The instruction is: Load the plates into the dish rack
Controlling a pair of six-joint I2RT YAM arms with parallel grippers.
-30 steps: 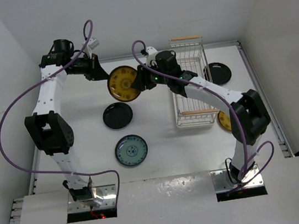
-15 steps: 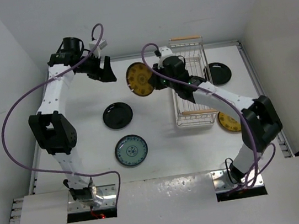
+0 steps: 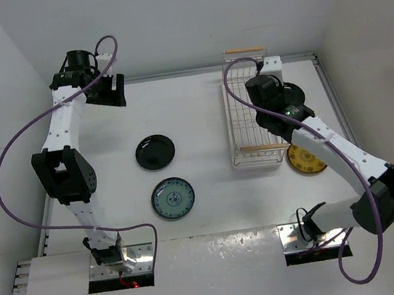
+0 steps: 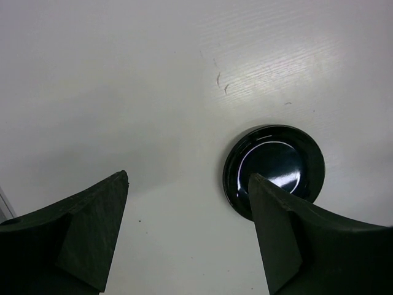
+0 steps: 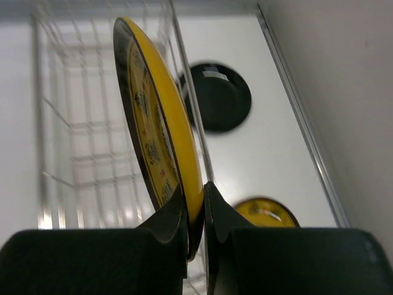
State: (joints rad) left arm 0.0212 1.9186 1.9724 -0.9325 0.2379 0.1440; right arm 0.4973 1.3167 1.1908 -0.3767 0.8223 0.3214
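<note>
My right gripper (image 5: 195,190) is shut on the lower rim of a mustard-yellow plate (image 5: 161,117), holding it on edge over the white wire dish rack (image 5: 80,129). From above, that gripper (image 3: 269,84) hangs over the rack (image 3: 241,123) and its wrist hides the held plate. My left gripper (image 3: 110,93) is open and empty at the far left; between its fingers (image 4: 92,227) a black plate shows on the table below. On the table are a black plate (image 3: 155,152) (image 4: 273,163), a teal plate (image 3: 173,198), a second yellow plate (image 3: 306,158) (image 5: 265,212) and another black plate (image 3: 294,97) (image 5: 218,95).
The rack has wooden handles at its far end (image 3: 245,51) and near end (image 3: 259,147). White walls close in the back and both sides of the table. A raised rail (image 3: 339,113) runs along the right table edge beside the rack.
The left gripper let go of the yellow plate and drew back to the far left. The right gripper closed on it and carried it right, over the rack.
</note>
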